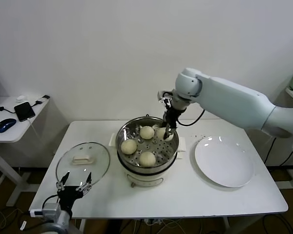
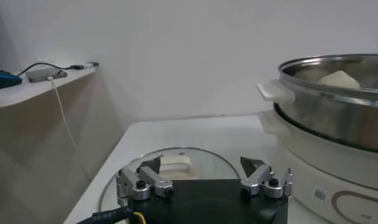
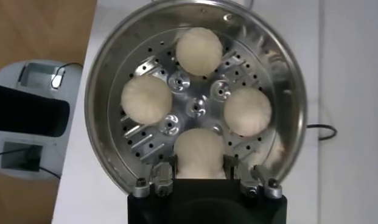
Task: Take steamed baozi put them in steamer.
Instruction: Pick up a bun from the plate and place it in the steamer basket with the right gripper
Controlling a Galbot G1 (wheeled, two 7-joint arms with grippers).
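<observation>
Steamer (image 1: 147, 170): a round steel pot on a cream-white base with side handles, sitting at the middle of the white table (image 1: 185, 195). Everything below is being placed against it.

Buns, four, cream-white and domed, three lying on the perforated tray (image 3: 195, 109) inside the steamer and one held above the tray. In the head view: one (image 1: 147, 132) at the far side, one (image 1: 129, 146) toward the robot's left, one (image 1: 147, 158) at the near side, one (image 1: 161, 132) at the far right, against the wall.

Right gripper (image 1: 168, 130): reaching down into the steamer's far right part. Its fingers (image 3: 167, 167) are pinching the fourth bun (image 3: 199, 159), which is still above the tray, just beside the other three. From the right wrist, those three are showing as one (image 3: 199, 51) across the tray, one (image 3: 146, 100) and one (image 3: 248, 111) to either side.

Left gripper (image 1: 74, 184): waiting at the table's near edge, well to the left of the steamer, fingers (image 2: 140, 182) spread wide and holding nothing. It is hovering over the near rim of the glass lid.

Glass lid (image 1: 83, 163): round, with a white handle, lying flat on the table left of the steamer.

White plate (image 1: 224, 161): round, lying flat on the table to the right of the steamer, apart from it.

Side desk (image 1: 10, 124): standing well off to the left of the steamer, bearing a phone (image 1: 24, 111) and a mouse (image 1: 6, 125).
</observation>
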